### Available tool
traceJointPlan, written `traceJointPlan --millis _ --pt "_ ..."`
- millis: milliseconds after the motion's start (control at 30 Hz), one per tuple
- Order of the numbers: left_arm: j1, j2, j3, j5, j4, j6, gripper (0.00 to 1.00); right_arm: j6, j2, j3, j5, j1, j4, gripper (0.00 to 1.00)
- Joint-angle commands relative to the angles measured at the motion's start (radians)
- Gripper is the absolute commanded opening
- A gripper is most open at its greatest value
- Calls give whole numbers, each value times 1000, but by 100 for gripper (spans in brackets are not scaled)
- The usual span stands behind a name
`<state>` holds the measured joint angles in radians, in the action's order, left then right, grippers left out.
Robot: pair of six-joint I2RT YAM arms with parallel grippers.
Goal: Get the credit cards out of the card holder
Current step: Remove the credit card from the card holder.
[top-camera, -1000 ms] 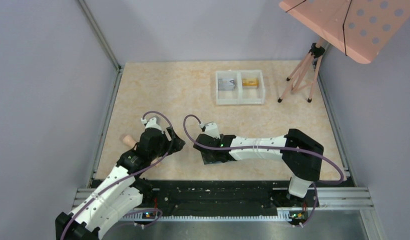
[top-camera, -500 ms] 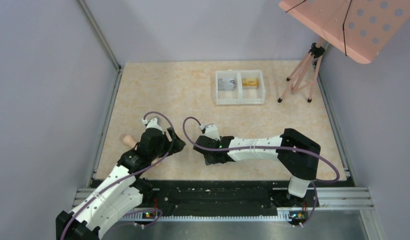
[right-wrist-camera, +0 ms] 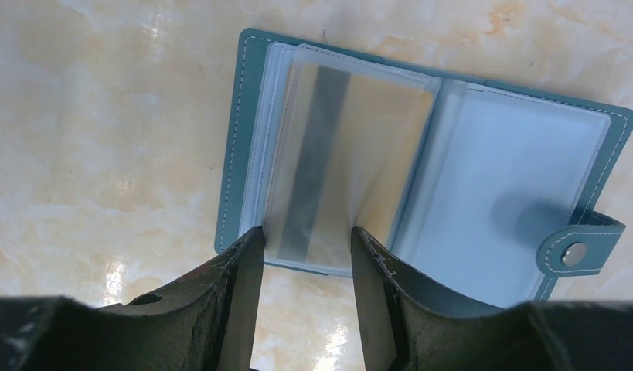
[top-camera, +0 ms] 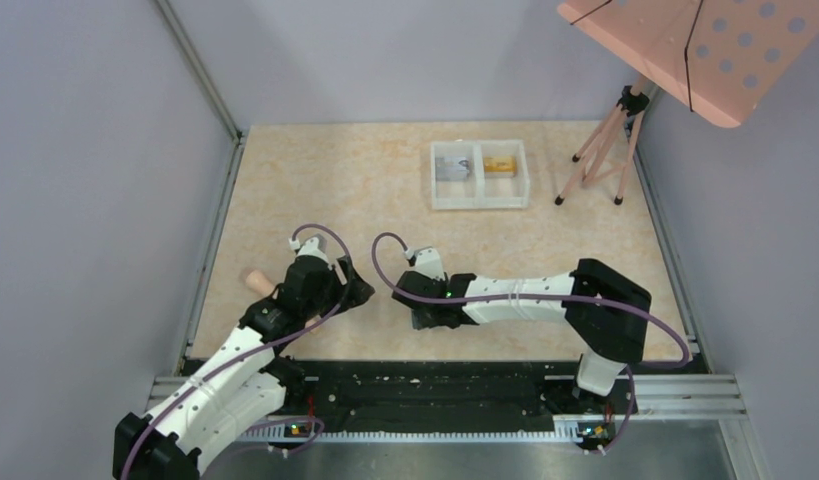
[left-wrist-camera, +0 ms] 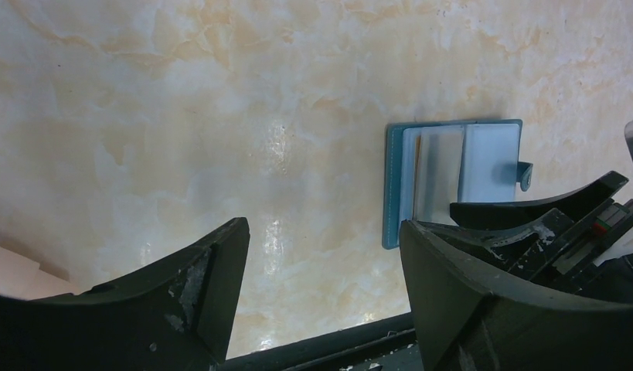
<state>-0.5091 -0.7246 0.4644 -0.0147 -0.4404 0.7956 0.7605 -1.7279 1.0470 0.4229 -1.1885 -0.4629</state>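
left gripper (left-wrist-camera: 322, 261): fingers wide, holding nothing, over table (top-camera: 325, 180) beside holder | right gripper (right-wrist-camera: 304, 267): fingers narrowed but apart, straddling near edge of clear sleeve (right-wrist-camera: 390, 116), contact unclear | card holder (right-wrist-camera: 242, 139): open flat, near front edge, striped credit card (right-wrist-camera: 317, 154) inside sleeve | far: white tray (top-camera: 479, 203), grey card (top-camera: 451, 168) left compartment, orange card (top-camera: 500, 163) right

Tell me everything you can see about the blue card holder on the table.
The card holder is a teal bifold, leather-like with pale stitching, lying open and flat on the marbled table. Inside are clear bluish plastic sleeves; one, part lifted, holds a card with a dark stripe. A snap tab sticks out from one edge. The right gripper stands open at the sleeve's near edge; contact isn't clear.
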Motion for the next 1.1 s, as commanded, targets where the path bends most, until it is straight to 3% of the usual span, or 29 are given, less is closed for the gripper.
traceJointPlan --millis 0,567,867,1067 --pt "-1 -4 -15 10 61 16 76 6 66 -8 43 1 -15 45" --pt "-1 -16 -28 60 85 18 76 11 121 -32 82 6 -24 45" --pt "-1 -133 -70 196 191 48 73 -2 70 -19 17 9 1 60" --pt "0 -111 -81 188 191 61 73 5 24 -21 14 22 9 65"
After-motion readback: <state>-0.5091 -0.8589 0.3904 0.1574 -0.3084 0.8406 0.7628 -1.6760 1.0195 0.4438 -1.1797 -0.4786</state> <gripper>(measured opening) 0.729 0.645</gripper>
